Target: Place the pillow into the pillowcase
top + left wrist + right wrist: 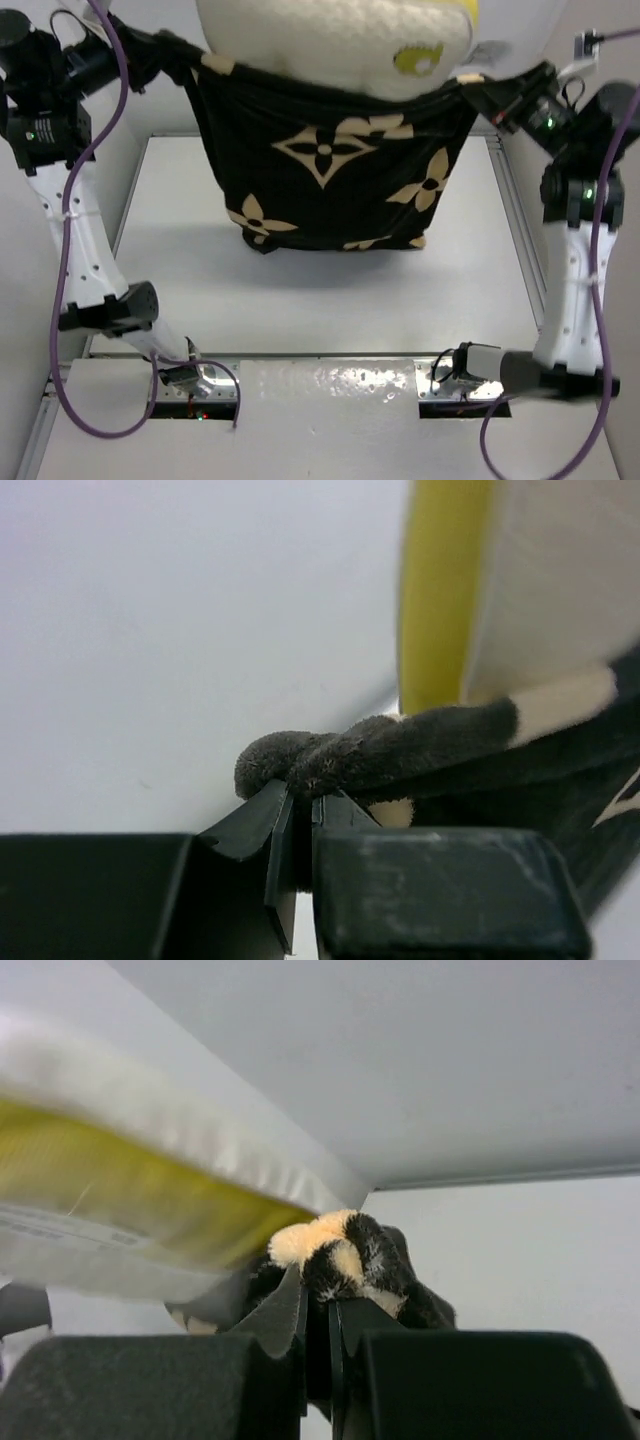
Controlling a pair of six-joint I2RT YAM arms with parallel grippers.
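Note:
The black pillowcase (330,165) with beige flowers hangs lifted above the table, its open rim stretched between both arms. The white pillow (330,40) stands in its mouth, upper part sticking out, with a yellow band (460,10) at its right edge. My left gripper (178,48) is shut on the rim's left corner; the bunched black fabric (370,750) rises from its tips (303,802), beside the pillow's yellow band (440,590). My right gripper (470,92) is shut on the right corner, a black and beige wad (345,1250) pinched at its tips (318,1300).
The white table (320,290) lies under the hanging pillowcase, bounded by raised rails at left and right. The arm bases (190,375) and a purple cable (85,150) sit along the near edge. White walls stand close behind the arms.

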